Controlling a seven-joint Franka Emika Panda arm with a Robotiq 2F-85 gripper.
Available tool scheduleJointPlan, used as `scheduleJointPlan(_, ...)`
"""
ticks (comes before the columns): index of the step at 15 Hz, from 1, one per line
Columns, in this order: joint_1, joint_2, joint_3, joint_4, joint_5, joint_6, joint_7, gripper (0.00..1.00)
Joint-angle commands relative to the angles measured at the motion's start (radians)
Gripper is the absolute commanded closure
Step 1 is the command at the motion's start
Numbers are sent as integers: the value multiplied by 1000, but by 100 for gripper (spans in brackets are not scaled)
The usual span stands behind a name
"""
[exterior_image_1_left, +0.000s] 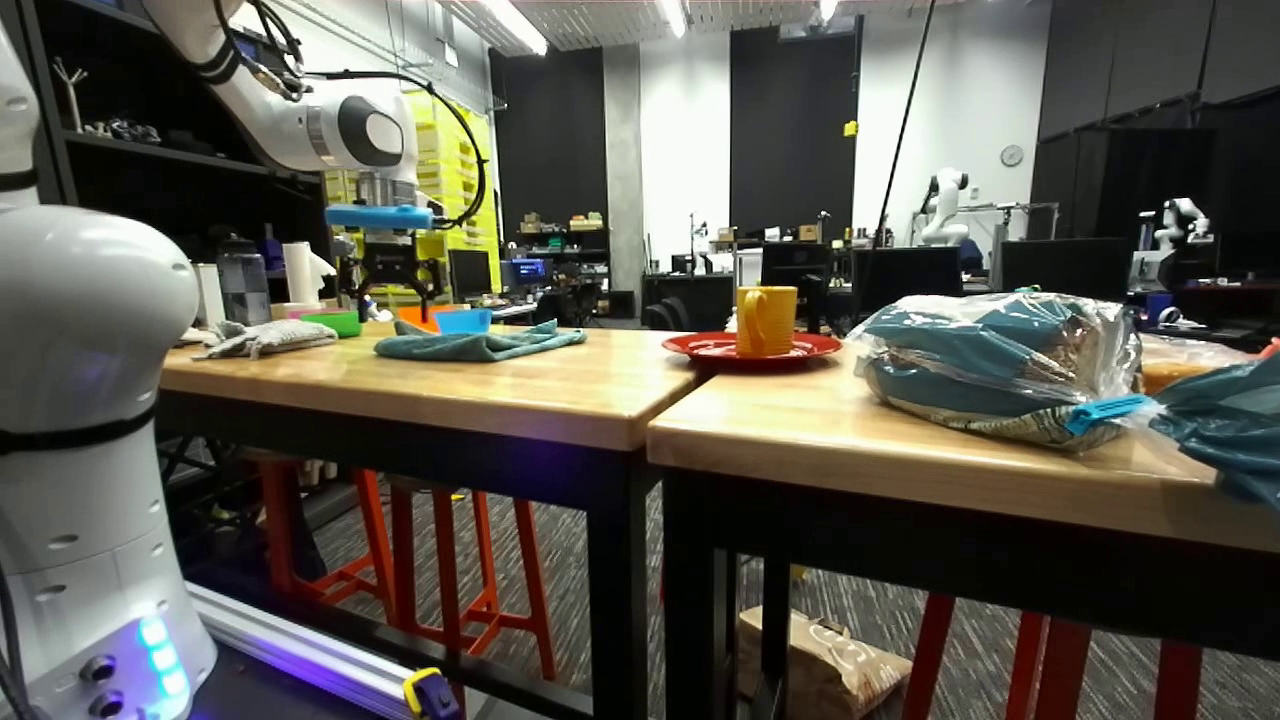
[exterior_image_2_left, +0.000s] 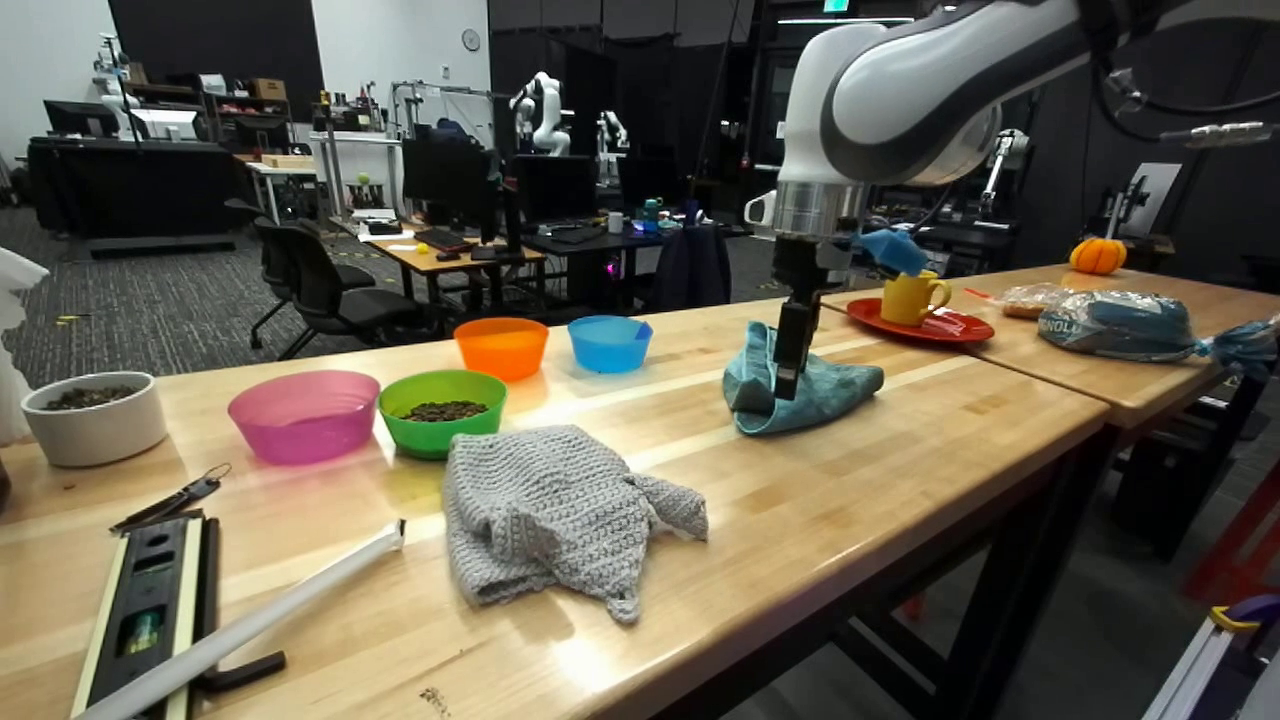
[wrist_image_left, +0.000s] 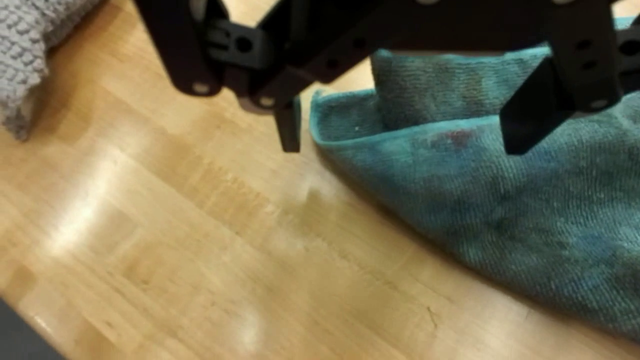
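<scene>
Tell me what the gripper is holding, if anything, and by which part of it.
Nothing is held. The gripper is open, its fingers well apart, and the teal cloth below lies unpinched on the wooden tabletop.

In an exterior view we see, near nine o'clock, black chairs (exterior_image_2_left: 365, 303) on gray carpet (exterior_image_2_left: 180, 290) (faintly streaked), and at eleven a wall clock (exterior_image_2_left: 471, 40) on a white wall (exterior_image_2_left: 400, 60).
</scene>
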Motion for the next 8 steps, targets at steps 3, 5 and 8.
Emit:
scheduleJointPlan(3,41,-50,10,-77,-46,82,-29,0)
scheduleJointPlan(5,49,-49,8,-93,-53,107,-47,0)
scheduleJointPlan(8,54,-45,6,-111,-70,135,-81,0)
